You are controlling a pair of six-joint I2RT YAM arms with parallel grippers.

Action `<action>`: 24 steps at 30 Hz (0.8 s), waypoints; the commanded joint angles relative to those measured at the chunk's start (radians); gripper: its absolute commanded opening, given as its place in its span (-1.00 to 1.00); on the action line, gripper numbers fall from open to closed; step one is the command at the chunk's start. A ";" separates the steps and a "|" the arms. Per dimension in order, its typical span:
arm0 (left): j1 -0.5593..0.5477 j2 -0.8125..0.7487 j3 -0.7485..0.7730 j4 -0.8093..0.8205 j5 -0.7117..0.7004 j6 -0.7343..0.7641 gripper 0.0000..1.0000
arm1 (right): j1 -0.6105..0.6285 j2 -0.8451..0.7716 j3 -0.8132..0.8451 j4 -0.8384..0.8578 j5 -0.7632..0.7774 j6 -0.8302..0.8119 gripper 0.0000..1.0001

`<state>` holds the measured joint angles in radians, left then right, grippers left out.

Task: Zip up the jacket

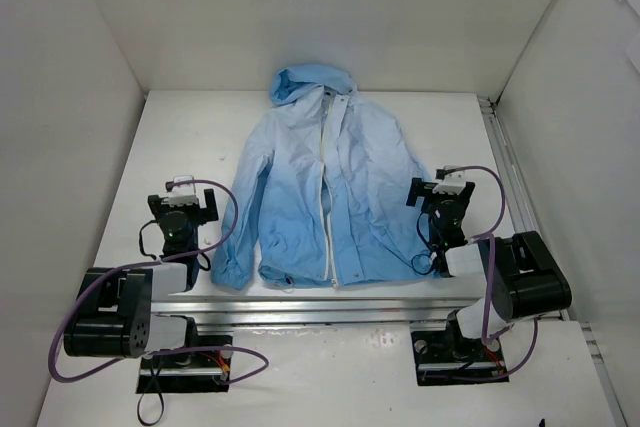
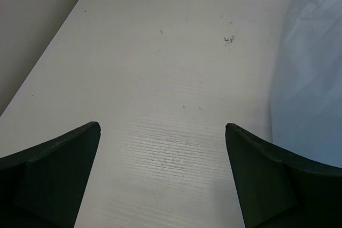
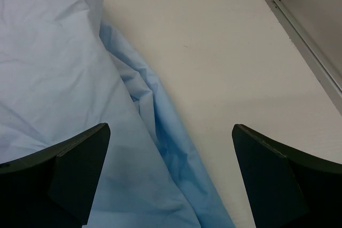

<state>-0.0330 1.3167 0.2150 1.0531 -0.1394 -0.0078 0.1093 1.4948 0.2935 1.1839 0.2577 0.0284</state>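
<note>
Spread wide and empty, the left gripper is held over the bare table at the jacket's 8 o'clock. The right gripper, equally parted, is held over the jacket's sleeve edge at 4 o'clock. The jacket is laid flat mid-table, with its hood toward 12 o'clock.

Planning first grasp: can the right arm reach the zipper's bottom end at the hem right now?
Probably yes. The right claw hangs open over the jacket sleeve, and only flat fabric lies between it and the zipper end.
</note>
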 commanded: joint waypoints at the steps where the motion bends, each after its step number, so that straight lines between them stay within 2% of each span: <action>1: -0.004 -0.005 0.009 0.094 -0.003 0.008 1.00 | -0.002 -0.030 0.015 0.106 0.021 0.004 0.95; 24: 0.005 -0.010 0.015 0.076 0.007 0.008 0.99 | -0.002 -0.034 0.012 0.108 0.017 0.004 0.95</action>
<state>-0.0326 1.3167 0.2150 1.0527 -0.1390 -0.0078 0.1093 1.4948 0.2935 1.1839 0.2577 0.0284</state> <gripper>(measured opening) 0.996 0.977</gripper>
